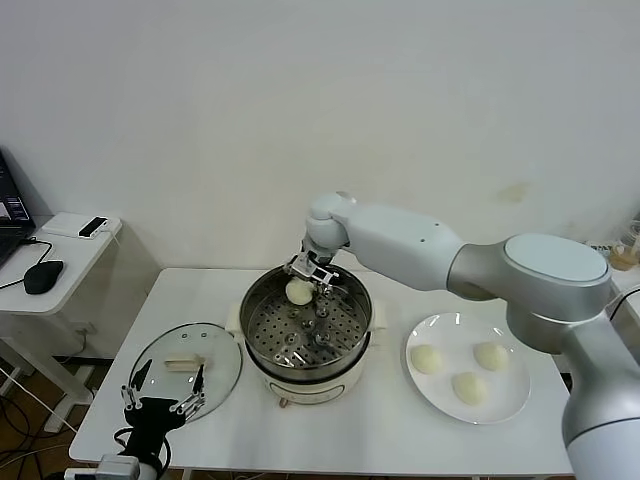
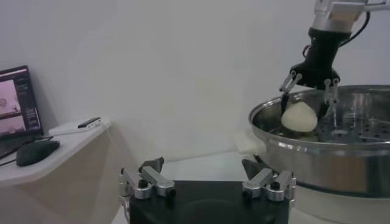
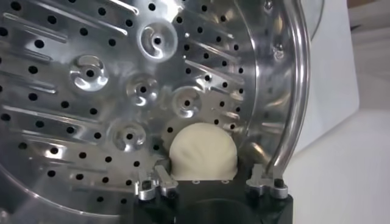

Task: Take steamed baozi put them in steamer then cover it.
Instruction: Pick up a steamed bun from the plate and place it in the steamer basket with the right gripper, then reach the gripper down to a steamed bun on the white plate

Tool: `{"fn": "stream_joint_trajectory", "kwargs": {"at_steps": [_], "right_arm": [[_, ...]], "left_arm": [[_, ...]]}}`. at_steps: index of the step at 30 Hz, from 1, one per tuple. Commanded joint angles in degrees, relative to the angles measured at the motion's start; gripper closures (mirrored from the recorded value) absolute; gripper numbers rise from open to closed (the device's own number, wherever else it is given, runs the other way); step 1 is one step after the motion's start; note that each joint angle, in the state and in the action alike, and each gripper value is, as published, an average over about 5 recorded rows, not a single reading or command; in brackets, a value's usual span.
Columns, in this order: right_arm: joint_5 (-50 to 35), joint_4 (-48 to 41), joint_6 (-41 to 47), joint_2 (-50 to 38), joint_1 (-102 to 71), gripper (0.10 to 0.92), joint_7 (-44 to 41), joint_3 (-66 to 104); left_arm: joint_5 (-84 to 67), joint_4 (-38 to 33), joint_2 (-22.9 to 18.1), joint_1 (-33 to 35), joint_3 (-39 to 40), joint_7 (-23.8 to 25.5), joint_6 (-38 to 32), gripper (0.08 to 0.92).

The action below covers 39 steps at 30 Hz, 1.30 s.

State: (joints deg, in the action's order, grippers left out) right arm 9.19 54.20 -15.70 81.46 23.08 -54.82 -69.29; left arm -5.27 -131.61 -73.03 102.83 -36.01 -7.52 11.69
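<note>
Step in hand: first bun (image 1: 299,291) being set down inside the steamer (image 1: 306,330); it sits on the perforated tray at the far side of the pot, close to the wall. This reads as the release of a placement.

Right gripper (image 1: 311,272): down inside the pot, directly over the bun. In the left wrist view its fingers (image 2: 289,83) stand spread on either side of the bun, parted and apparently not pinching it. Whether the pads touch the dough cannot be told.

Left gripper (image 1: 160,405): held well above the near left of the counter (image 1: 380,430), over the lid (image 1: 188,362); fingers wide apart, holding nothing.

Remaining buns: three on the white plate (image 1: 510,400), to the right of the steamer: one (image 1: 427,359), one (image 1: 491,355), one (image 1: 469,388).

Lid: flat on the counter left of the steamer, handle up, not yet used.

Progress (judgement): one of four buns in; cover step not begun.

Next move calls for: a straight lift of the right gripper clear of the pot rim without dragging the bun, then a reach across to the plate.

Risk: soft dough may stick to a finger on the way up.
</note>
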Motion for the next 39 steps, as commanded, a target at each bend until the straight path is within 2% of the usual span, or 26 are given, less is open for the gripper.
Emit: {"fn": "stream_joint_trajectory", "kwargs": {"at_steps": [1,4,12,17,20,30,34,39], "right_arm": [[-0.48,0.50,-0.33,-0.05,0.82,0.242,-0.79,-0.45],[-5.00,4.58,4.52,-2.27,3.20,0.208,-4.53,-0.54],[-14.49,16.84,20.51,-11.02,10.48,0.202,-10.12,1.61],[-17.72,25.57,31.50,-21.93,13.24,0.203,-10.90,3.45],[-17.91,29.54,35.19,-29.35,13.31,0.203,-10.57,4.84],[-11.71,40.49,38.23,-53.11,1.83,0.203,-8.44,6.72],[-8.94,42.92,38.00,-57.11,-7.54,0.203,-7.40,11.76],[-6.19,43.24,37.93,-58.09,-19.34,0.203,-6.09,18.91]], "left_arm": [[0.03,-0.77,-0.02,0.26,-0.05,-0.10,0.17,0.177],[-0.04,-0.89,-0.03,0.48,-0.08,-0.10,0.20,0.177],[-0.11,-1.65,0.20,0.67,0.11,-0.01,0.27,0.177],[-0.55,-1.94,0.99,0.19,-0.19,0.08,0.56,0.177],[-1.05,-1.93,1.47,-0.45,-0.40,0.14,0.82,0.177],[-2.45,-1.32,3.43,-2.28,-0.91,0.30,1.28,0.177],[-2.27,-1.19,3.68,-2.66,-0.66,0.29,1.41,0.177],[-1.89,-1.22,3.48,-2.63,-0.45,0.24,1.45,0.177]]}}
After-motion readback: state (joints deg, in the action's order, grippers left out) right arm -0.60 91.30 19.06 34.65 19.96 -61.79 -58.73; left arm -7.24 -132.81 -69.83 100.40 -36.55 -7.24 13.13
